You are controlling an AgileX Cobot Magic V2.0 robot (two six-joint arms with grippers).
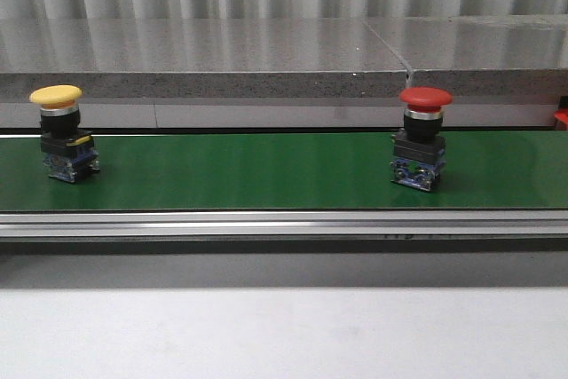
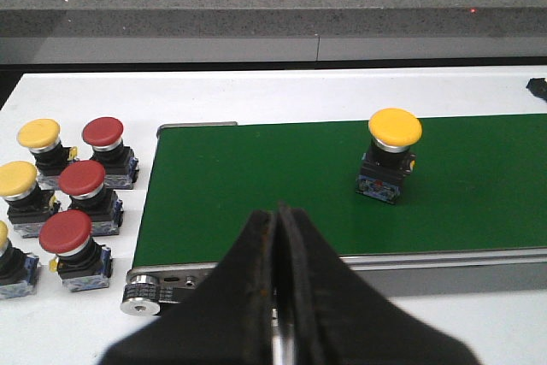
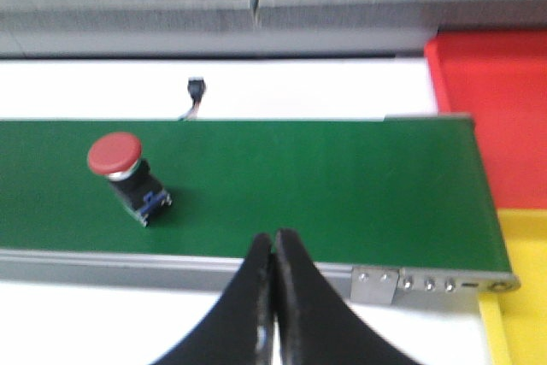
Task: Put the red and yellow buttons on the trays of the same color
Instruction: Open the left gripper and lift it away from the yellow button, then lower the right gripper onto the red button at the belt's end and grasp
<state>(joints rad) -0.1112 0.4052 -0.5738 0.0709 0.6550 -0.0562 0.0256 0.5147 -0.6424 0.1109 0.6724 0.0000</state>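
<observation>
Two buttons, yellow button (image 1: 59,133) and red button (image 1: 422,138), ride upright on the conveyor belt (image 1: 248,170) for sorting; left gripper (image 2: 278,237) and right gripper (image 3: 273,254) hover clenched, empty.

On the green belt (image 1: 266,170) you have two obstacles only: the yellow button (image 1: 62,133) upright near its left end and the red button (image 1: 422,138) right of centre. Bare belt lies between them. Beyond the left end, a cluster of spare buttons (image 2: 73,194) crowds the white table (image 2: 256,96).
</observation>
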